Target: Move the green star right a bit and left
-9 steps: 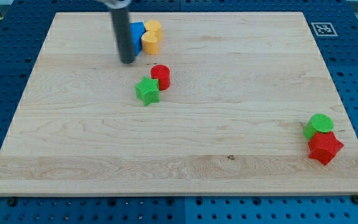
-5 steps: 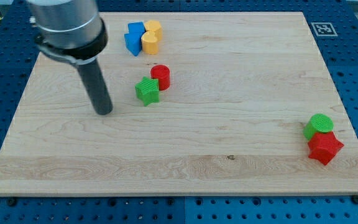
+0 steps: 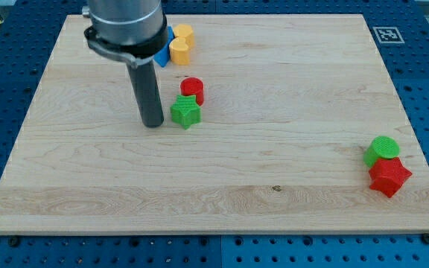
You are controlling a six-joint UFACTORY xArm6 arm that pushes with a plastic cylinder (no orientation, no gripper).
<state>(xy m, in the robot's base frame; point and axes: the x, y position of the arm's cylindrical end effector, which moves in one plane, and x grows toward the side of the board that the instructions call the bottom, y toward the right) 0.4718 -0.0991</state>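
Note:
The green star [image 3: 186, 112] lies on the wooden board [image 3: 274, 112], left of the middle. Its upper right side touches a red cylinder [image 3: 192, 88]. My tip [image 3: 153, 123] stands just to the left of the star, a small gap between them. The rod rises from it toward the view's top left.
Two yellow cylinders [image 3: 181, 45] and a blue block [image 3: 161, 54], partly hidden by the rod's housing, sit near the board's top edge. A green cylinder [image 3: 382, 150] and a red star [image 3: 389, 177] sit together at the board's lower right.
My tip swung down and left, then moved right up to the star's left side. The green star has shifted a little to the right, under the red cylinder.

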